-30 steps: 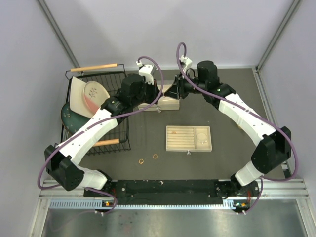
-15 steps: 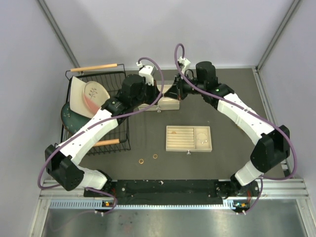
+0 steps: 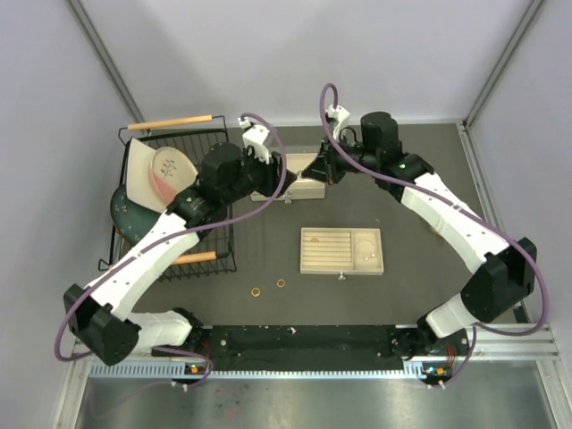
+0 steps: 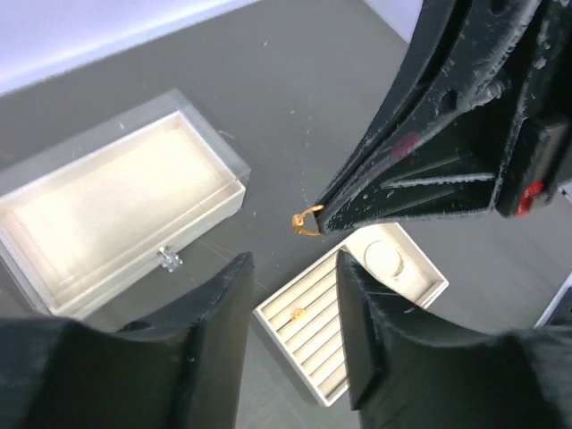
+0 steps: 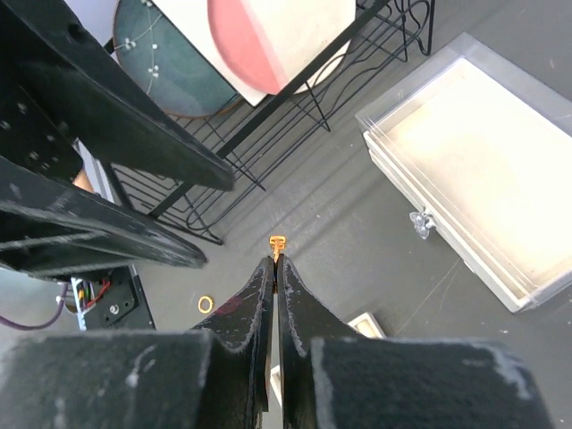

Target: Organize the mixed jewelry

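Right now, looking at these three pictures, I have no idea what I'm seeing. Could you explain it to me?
These are two robot arms bolted to a table. One picture looks down from above. The other two come from small cameras on each wrist. The right gripper is shut, pinching a small gold ring at its tips. The left gripper is open and empty, close beside it. On the dark table lie two more rings, a beige slotted tray, a clear drawer box and a wire rack holding plates.
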